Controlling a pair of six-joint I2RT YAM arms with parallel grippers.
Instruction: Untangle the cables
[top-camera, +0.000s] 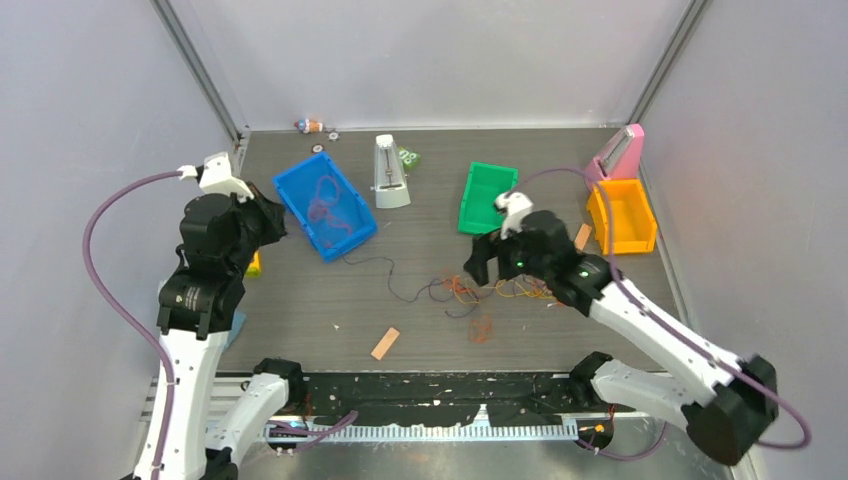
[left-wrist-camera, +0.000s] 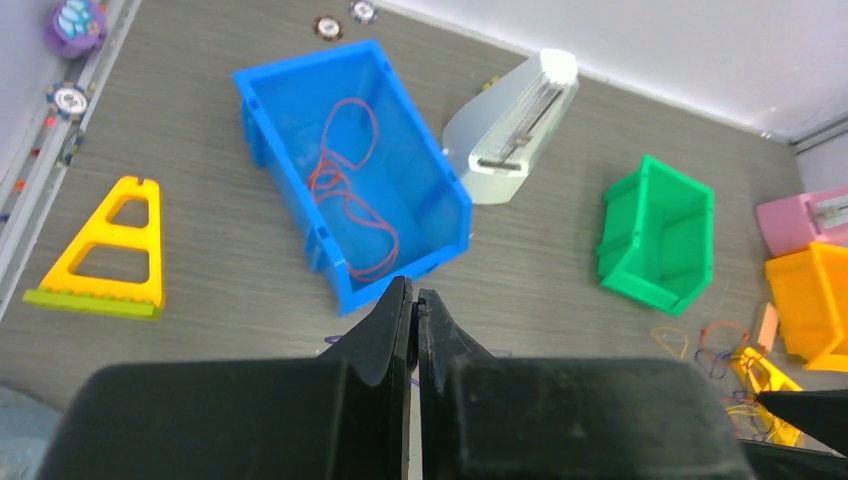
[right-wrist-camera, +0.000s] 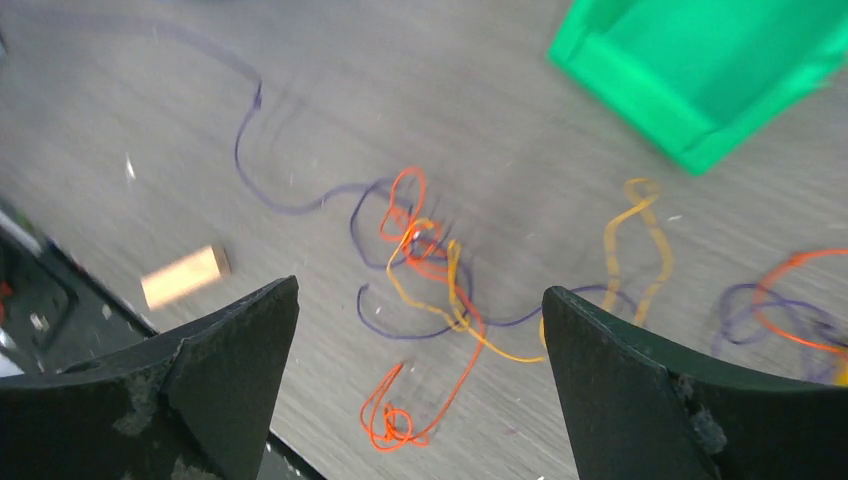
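On the grey wood-grain bench (top-camera: 300, 310), centre-right: the cables (top-camera: 480, 292), a loose tangle of thin orange-yellow, red and dark purple-black wires, lying flat. A small red-orange clump (top-camera: 482, 328) sits just nearer the arm bases.

One dark purple strand (top-camera: 392, 278) trails left from the tangle toward the corner of the blue open plastic bin (top-camera: 300, 178).

A thin red cable (left-wrist-camera: 345, 200) lies coiled inside the blue bin, apart from the main knot.

Right end effector (right-wrist-camera: 420, 290): fingers spread wide, hovering over the tangle, holding nothing. In the wrist view the red and yellow loops lie between the two black fingertips (right-wrist-camera: 250, 320); contact with the bench cannot be told.

Left end effector (left-wrist-camera: 413, 310): fingers pressed together, held above the bench at the near corner of the blue bin. Nothing seen pinched.

Green plastic bin (top-camera: 487, 197) stands just behind the right end effector. Flat tan wooden stick (top-camera: 385, 343) lies near the front edge, left of the tangle.
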